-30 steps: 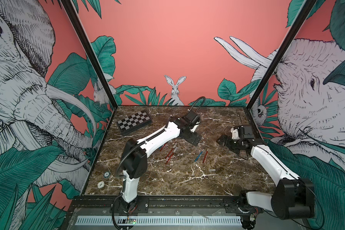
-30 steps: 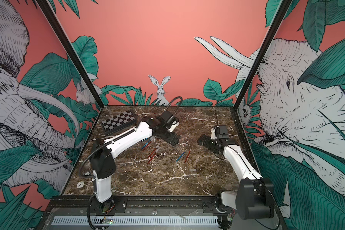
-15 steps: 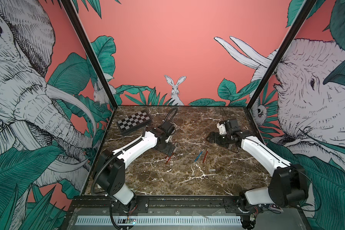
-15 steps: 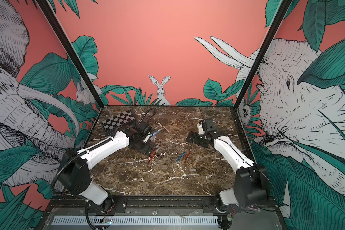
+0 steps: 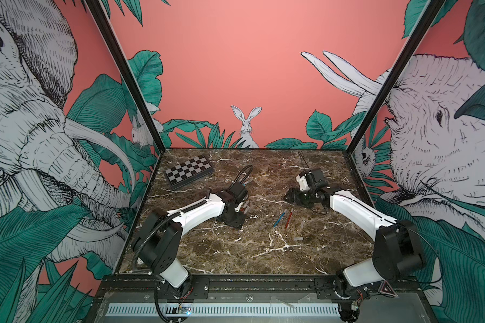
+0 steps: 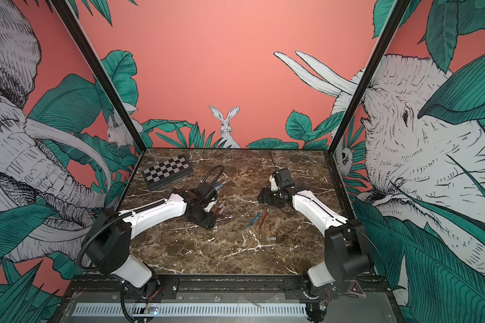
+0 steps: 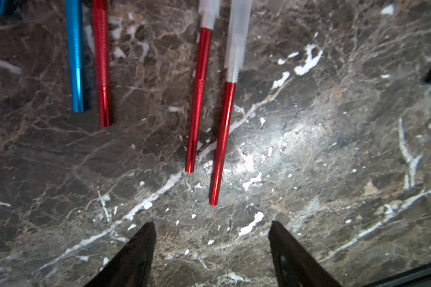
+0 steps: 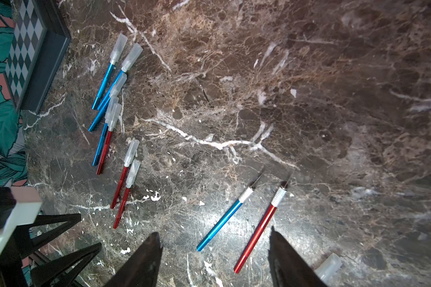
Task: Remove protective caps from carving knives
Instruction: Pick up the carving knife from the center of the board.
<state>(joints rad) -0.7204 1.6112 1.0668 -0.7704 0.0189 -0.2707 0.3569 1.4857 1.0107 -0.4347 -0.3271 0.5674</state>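
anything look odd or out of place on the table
A blue knife and a red knife lie with bare blades, apart from the capped knives. A loose cap lies near the red knife. The checkered board seems unrelated to the job.

Both top views looked down from high at the front over the whole marble table (image 5: 235, 251), left wrist camera close above capped red knives (image 7: 198, 99) just ahead of the left gripper (image 7: 210, 223), right wrist camera higher, same knives off to the left of the right gripper (image 8: 214, 231).
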